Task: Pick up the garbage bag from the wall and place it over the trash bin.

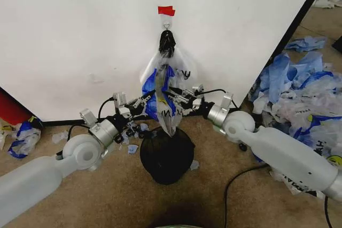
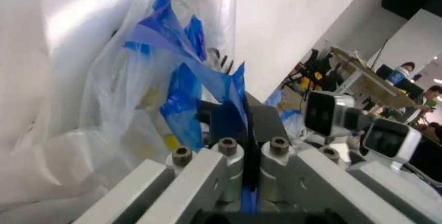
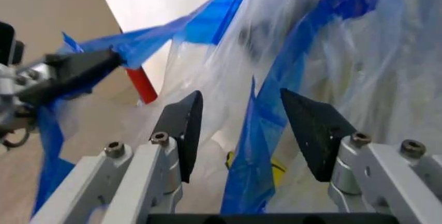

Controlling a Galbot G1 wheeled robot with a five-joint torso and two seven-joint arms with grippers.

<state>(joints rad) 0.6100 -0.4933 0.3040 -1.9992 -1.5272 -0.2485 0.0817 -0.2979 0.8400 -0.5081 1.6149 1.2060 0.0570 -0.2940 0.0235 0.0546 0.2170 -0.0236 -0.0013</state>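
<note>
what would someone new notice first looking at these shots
The garbage bag hanging from a hook under a red tape patch on the wall, directly above the trash bin. The left gripper is clamped on a blue handle, while the right gripper sits open around another blue strip. A heap of blue-and-white bags litters the floor on the right.

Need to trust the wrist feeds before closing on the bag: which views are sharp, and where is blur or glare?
Head view: evenly lit, sharp; garbage bag hangs on the wall above the trash bin, with a soft shadow under the bin. Left wrist view: near bag plastic blown out white and blurred, left gripper sharp. Right wrist view: right gripper sharp, bag soft, mild glare.
</note>
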